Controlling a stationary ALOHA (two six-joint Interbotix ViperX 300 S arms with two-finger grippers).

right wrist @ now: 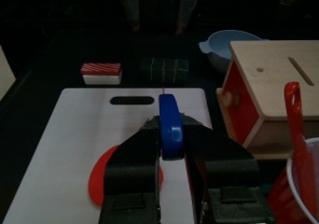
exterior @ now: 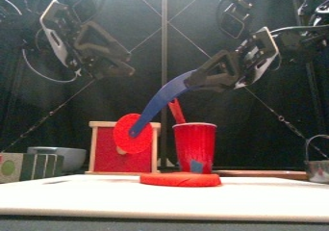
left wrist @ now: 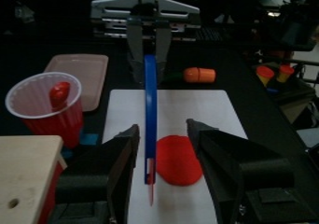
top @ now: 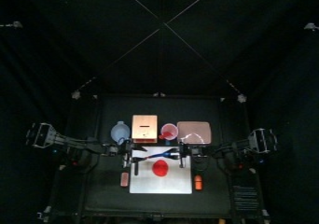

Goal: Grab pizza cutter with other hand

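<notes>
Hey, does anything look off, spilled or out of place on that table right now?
Nothing stands out. The pizza cutter is in the air, clamped in the right gripper, its wheel hanging above the red disc. The left gripper is open, clear of it. The red cup stands upright; nothing looks spilled.

left hand [left wrist: 159, 162]: spread, empty | right hand [right wrist: 174, 153]: clamped, raised

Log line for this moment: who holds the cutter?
right gripper: shut on pizza cutter | left gripper: open, cutter below jaws, untouched | red disc below
</notes>
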